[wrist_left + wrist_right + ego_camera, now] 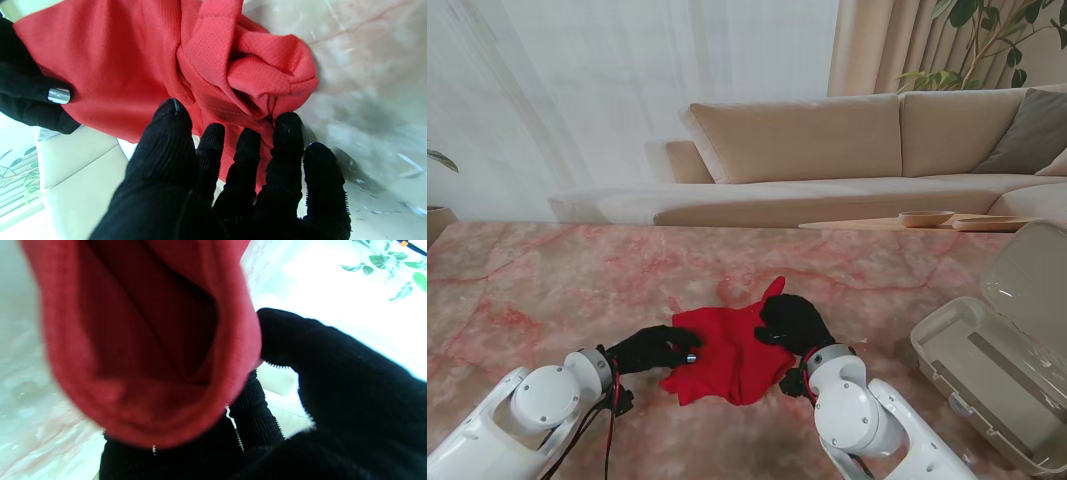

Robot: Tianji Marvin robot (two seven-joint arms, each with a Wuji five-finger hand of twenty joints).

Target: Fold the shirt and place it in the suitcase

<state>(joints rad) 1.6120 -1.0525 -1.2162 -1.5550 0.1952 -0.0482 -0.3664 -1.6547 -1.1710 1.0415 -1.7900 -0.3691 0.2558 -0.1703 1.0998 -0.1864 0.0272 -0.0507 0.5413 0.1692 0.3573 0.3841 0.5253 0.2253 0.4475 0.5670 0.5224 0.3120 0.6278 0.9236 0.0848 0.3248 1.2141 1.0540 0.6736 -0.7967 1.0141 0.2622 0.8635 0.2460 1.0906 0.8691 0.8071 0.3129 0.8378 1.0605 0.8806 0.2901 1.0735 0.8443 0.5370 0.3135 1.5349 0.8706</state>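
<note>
The red shirt (727,350) is bunched and held partly off the pink marbled table (547,290), near the edge closest to me and roughly midway between the two arms. One narrow part of the fabric points away from me past the right hand.

The left hand (655,349) rests at the shirt's left edge. In the left wrist view its fingers (288,133) are extended side by side with the tips against a crumpled fold of cloth (233,60); whether they pinch it cannot be told.

The right hand (793,322) sits on the shirt's right portion. In the right wrist view the thumb (283,336) presses against a loop of red fabric (140,340) draped over the fingers, so this hand grips the shirt.

The open beige suitcase (987,370) stands at the table's right edge, well apart from the shirt, with its lid (1039,280) raised. A beige sofa (827,150) stands beyond the table.
</note>
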